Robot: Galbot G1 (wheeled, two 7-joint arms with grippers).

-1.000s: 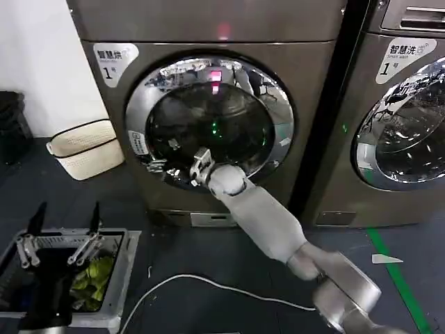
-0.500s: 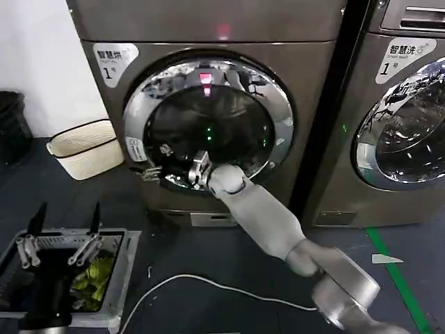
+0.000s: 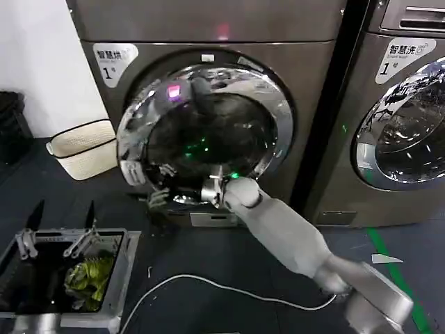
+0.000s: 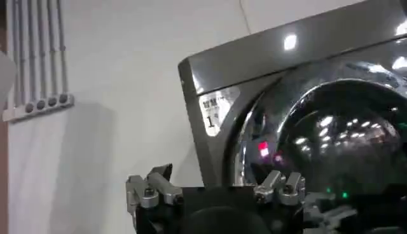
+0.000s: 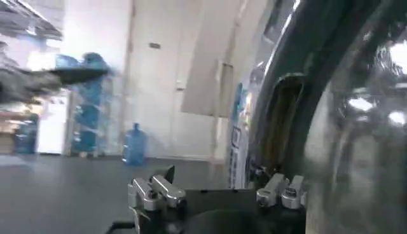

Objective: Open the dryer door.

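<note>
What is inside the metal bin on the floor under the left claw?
Yellow-green cloth lies in the bin. The left claw, open, hangs above it and covers part of the inside, so the rest of the contents cannot be seen.

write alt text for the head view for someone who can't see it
The right tool reaches to the left rim of the round chrome-ringed glass dryer door, which stands slightly ajar from the grey metal dryer. The left tool, open, hangs over a grey bin holding green cloth; a cream woven basket sits by the wall.

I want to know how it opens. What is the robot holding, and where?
The right gripper is at the dryer door, by its lower left rim; an actual grip cannot be told. The left gripper holds nothing.
</note>
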